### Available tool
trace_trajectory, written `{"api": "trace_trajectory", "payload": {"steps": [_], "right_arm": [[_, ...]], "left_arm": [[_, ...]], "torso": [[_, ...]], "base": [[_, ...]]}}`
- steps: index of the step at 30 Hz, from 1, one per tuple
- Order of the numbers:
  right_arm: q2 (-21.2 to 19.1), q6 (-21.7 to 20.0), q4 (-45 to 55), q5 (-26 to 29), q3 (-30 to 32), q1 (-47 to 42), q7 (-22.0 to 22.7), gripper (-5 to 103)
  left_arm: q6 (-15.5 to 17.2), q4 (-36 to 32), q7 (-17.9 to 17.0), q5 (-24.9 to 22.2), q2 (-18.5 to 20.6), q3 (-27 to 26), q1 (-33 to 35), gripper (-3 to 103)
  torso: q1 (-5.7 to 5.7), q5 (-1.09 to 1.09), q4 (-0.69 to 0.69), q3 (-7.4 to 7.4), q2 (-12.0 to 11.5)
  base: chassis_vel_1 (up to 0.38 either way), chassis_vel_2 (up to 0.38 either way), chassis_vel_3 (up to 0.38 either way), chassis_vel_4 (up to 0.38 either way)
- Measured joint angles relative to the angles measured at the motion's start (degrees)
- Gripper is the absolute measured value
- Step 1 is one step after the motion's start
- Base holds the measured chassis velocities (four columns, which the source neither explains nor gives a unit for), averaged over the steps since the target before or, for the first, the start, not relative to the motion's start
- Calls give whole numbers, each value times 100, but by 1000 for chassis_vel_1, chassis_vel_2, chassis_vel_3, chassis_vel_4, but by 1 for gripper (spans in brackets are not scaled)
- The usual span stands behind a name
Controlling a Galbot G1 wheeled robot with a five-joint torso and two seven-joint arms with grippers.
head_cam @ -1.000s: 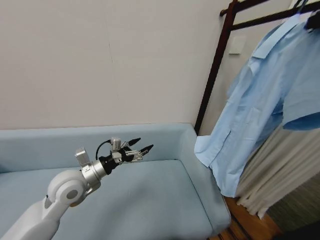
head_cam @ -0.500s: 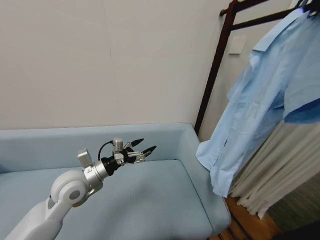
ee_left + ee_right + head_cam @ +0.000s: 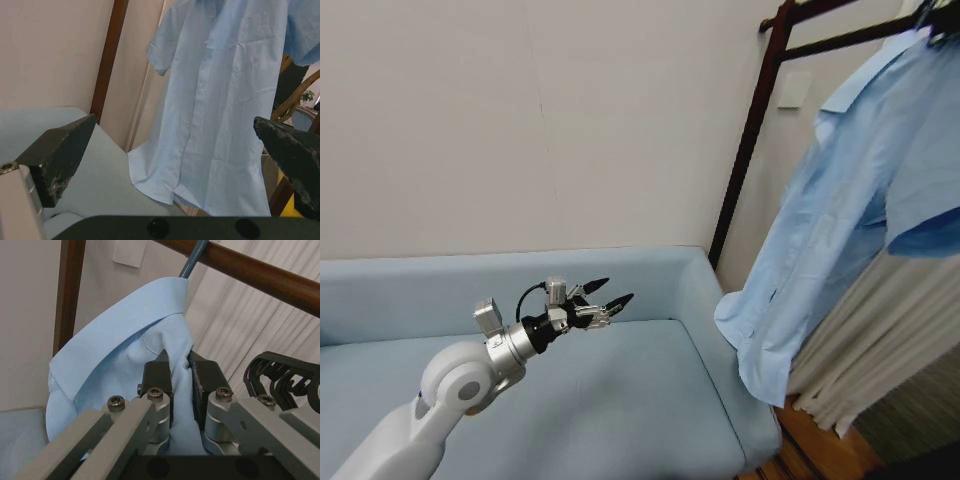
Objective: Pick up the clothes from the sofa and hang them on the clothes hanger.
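- R gripper (image 3: 181, 385) is pinching the light-blue shirt (image 3: 840, 220) just below the collar, up by the rack's top rail (image 3: 260, 277). Its jaws are nearly together w/ only a fold of fabric btwn the pads.
- Shirt is hanging w/ its long axis on a slant: collar is pointing up toward the top-right corner of the head view, hem is trailing down & left toward the sofa (image 3: 620, 400).
- Hanger hook (image 3: 192, 257) is reaching up from the collar to the wooden rail.
- Hem's lowest corner is dangling just beside the sofa's right end; can't tell if it's touching the arm.
- Rack's dark post (image 3: 745, 150) is standing btwn the sofa end & the shirt, against the wall.
- White curtain (image 3: 880, 350) is hanging behind the shirt's lower half.
- L gripper (image 3: 612, 291) is hovering over the sofa seat, well apart from the shirt. Its fingers are spread wide, gripping nothing, tips aiming toward the shirt.
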Motion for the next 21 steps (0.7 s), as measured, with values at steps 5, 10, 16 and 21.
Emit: {"api": "trace_trajectory", "payload": {"steps": [5,10,16,21], "right_arm": [[39,74,91,-79,14,-31,-53,9],[135,115,150,-142,26,-41,-132,19],[221,154,211,-381,-23,-29,-284,41],[266,159,159,-435,-4,-18,-363,58]], "left_arm": [[-12,0,17,0,3,-30,16,100],[-25,-2,14,0,18,-57,26,100],[-26,-4,-22,-2,-7,-27,-16,100],[-22,-3,-28,24,-33,-14,12,100]], "torso": [[0,0,0,0,0],[0,0,2,0,0],[0,0,0,0,0],[0,-1,1,0,0]], "base": [[0,0,0,0],[0,0,0,0],[0,0,0,0],[0,0,0,0]]}}
